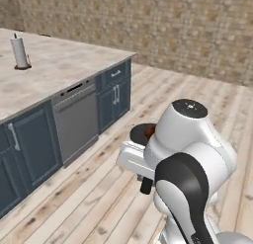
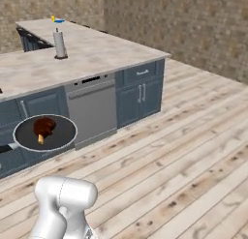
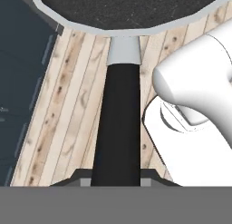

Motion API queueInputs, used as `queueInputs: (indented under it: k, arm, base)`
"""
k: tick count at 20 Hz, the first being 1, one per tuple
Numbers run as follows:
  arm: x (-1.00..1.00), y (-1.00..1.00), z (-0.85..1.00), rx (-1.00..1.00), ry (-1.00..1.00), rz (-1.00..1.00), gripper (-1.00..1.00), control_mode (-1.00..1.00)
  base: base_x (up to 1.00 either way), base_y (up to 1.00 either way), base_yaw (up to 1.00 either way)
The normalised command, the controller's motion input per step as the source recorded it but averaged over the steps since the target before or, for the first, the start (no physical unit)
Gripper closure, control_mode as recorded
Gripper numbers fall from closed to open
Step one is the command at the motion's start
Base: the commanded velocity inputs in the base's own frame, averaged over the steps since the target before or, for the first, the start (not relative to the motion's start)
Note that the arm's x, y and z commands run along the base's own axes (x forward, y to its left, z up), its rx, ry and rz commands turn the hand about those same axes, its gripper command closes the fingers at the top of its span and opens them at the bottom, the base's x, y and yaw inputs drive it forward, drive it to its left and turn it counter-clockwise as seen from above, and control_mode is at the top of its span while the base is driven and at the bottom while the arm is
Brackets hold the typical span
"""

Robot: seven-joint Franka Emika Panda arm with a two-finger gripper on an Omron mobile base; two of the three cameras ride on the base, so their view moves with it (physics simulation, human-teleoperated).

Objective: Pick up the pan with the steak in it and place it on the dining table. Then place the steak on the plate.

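Seen from the hand camera, the robot's gripper (image 3: 115,182) is clamped on the pan's straight black handle (image 3: 116,123), its two dark fingers (image 3: 81,179) pressed against either side of the grip at 6 o'clock. The handle runs straight up to a silvery collar and meets the pan (image 3: 131,7) at 12 o'clock, where the dark cooking surface and pale rim span the top edge. Beneath the handle lies the wooden plank floor (image 3: 68,105), with dark blue cabinet fronts (image 3: 20,91) off at 9 o'clock.

In the right base view the pan (image 2: 46,132) is held level in the air above the floor, in front of the cabinets at about 9 o'clock, its handle pointing toward the left edge. The steak (image 2: 43,127) sits inside it, near the middle, reddish-brown with a tan end. In the left base view the arm hides most of the pan (image 1: 142,134); only a dark arc and a sliver of the steak (image 1: 148,132) show past the white shoulder.

Beyond stands the stone-topped counter (image 2: 97,54) with blue cabinets and a grey dishwasher front (image 2: 92,112). A paper-towel roll (image 2: 59,43) stands upright on its top at about 11 o'clock. A brick wall (image 2: 184,25) closes the background.
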Motion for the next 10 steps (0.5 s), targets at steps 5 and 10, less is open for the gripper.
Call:
queueInputs:
  k: [5, 10]
  arm:
    - [0.00, 0.00, 0.00, 0.00, 0.00, 0.00, 1.00, 1.00]
    - [0.00, 0.00, 0.00, 0.00, 0.00, 0.00, 1.00, 1.00]
  base:
    - [0.00, 0.00, 0.50]
    - [0.08, -0.01, 0.44]
